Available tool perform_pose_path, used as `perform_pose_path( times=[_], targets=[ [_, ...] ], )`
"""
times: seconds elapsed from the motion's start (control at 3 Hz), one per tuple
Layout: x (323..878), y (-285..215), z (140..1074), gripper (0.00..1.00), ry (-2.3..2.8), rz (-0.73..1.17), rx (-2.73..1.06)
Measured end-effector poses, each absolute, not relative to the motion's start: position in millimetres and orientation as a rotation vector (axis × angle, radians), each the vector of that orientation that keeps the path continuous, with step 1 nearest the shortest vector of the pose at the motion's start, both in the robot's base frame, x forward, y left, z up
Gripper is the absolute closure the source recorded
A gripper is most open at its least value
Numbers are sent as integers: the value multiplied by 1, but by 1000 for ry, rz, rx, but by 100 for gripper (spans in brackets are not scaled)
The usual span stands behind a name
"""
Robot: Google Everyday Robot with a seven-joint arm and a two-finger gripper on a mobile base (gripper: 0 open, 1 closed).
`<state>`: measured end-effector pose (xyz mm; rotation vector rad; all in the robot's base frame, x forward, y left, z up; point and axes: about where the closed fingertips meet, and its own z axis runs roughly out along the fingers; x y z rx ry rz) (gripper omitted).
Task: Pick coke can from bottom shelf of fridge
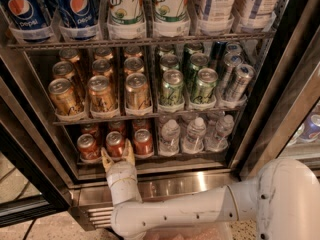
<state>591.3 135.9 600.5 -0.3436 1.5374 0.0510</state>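
The fridge (150, 181) stands open before me. Its bottom shelf (165, 160) holds three front red coke cans, at left (88, 146), middle (114, 143) and right (142, 141), with more behind. My gripper (118, 155) is at the shelf's front lip, open, its two tan fingers either side of the lower part of the middle coke can. The white arm (200, 209) reaches in from the lower right.
Small water bottles (195, 135) fill the right half of the bottom shelf. Gold-bronze cans (101, 94) and green cans (172, 88) stand on the rack above. Pepsi and 7UP bottles (125, 9) are on top. The black door frame (280, 99) is at left.
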Motion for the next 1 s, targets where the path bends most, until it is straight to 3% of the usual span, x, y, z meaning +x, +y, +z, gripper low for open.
perform_pose_path(
  times=[0.67, 1.0],
  targets=[
    [609, 133, 596, 41, 1543, 28, -321],
    [612, 132, 593, 51, 1545, 27, -309]
  ],
)
